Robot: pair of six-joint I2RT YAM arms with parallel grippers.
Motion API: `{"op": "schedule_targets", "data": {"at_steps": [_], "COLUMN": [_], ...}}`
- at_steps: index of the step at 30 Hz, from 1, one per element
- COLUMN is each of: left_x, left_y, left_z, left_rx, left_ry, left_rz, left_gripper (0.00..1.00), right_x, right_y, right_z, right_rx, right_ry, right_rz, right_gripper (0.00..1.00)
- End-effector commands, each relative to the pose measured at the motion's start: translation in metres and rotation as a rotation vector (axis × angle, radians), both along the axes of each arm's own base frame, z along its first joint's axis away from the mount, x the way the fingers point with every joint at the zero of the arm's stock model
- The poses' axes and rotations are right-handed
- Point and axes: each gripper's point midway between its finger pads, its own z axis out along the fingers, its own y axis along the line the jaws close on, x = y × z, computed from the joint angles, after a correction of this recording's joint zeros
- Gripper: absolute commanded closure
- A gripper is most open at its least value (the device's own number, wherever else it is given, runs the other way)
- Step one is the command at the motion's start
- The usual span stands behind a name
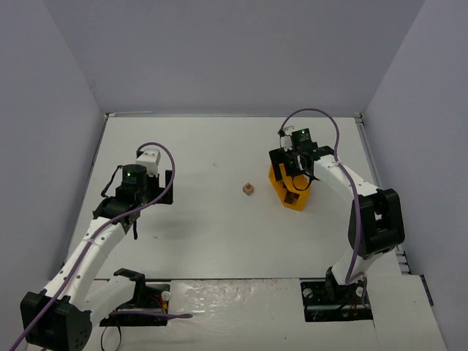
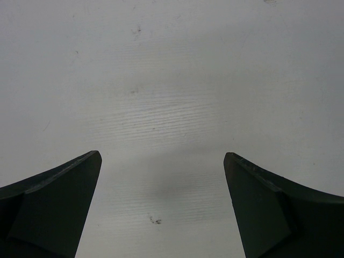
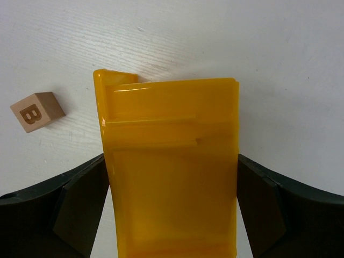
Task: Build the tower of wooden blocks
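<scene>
One wood block (image 1: 249, 189) out on the surface: tan cube, letter B printed dark on the face shown to the right wrist camera. Sits flat on the surface (image 1: 212, 146), roughly midway between far and near edges, slightly toward the right edge. Stands alone, nothing stacked on it, touching nothing.

Just right of it, with a clear gap: yellow bin (image 1: 289, 191). Looks tipped off level from above, exact lean hard to read. Closer to the right edge than the block, well short of the edge itself.

Right gripper (image 3: 171, 161) set wide around the yellow bin. One finger flat on each side wall, no gap visible on either side, so gripping the bin across its width. Block off to the left of the fingers, untouched.

Left gripper (image 2: 161, 161) spread wide, holding nothing. Only bare white surface with a few dark specks between the fingers. Hangs over the left half of the surface, well apart from block and bin.
</scene>
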Motion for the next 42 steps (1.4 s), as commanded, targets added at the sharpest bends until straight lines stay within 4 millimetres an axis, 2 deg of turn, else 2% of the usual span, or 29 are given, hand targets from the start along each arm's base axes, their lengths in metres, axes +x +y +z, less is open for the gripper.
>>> {"op": "schedule_targets", "data": {"at_steps": [1,4,11,16,22,27,42], "left_x": [0.013,0.013,0.013,0.013,0.013,0.014,0.013], "left_y": [-0.008,-0.008,-0.008,-0.008,-0.009,-0.01,-0.01], "left_z": [0.032,0.033,0.033,0.032,0.031,0.031,0.03], "left_rx": [-0.028,-0.029,-0.028,-0.029,-0.033,-0.045,-0.039], "left_ry": [-0.088,-0.09,-0.089,-0.088,-0.08,-0.077,-0.068], "left_rz": [-0.02,-0.022,-0.022,-0.021,-0.019,-0.016,-0.018], "left_gripper": [0.03,0.03,0.03,0.03,0.03,0.03,0.03], "right_x": [0.014,0.014,0.015,0.013,0.009,0.011,0.014], "right_y": [0.002,0.0,0.0,0.0,0.005,-0.001,-0.011], "right_z": [0.02,0.025,0.032,0.037,0.041,0.043,0.04], "right_rx": [0.019,0.012,0.006,-0.026,-0.113,-0.155,-0.221], "right_ry": [-0.059,-0.072,-0.093,-0.114,-0.149,-0.166,-0.169], "right_rz": [-0.005,-0.007,0.004,0.011,0.022,-0.006,-0.039], "right_gripper": [0.18,0.32,0.72,0.86,0.94,1.0,1.0]}}
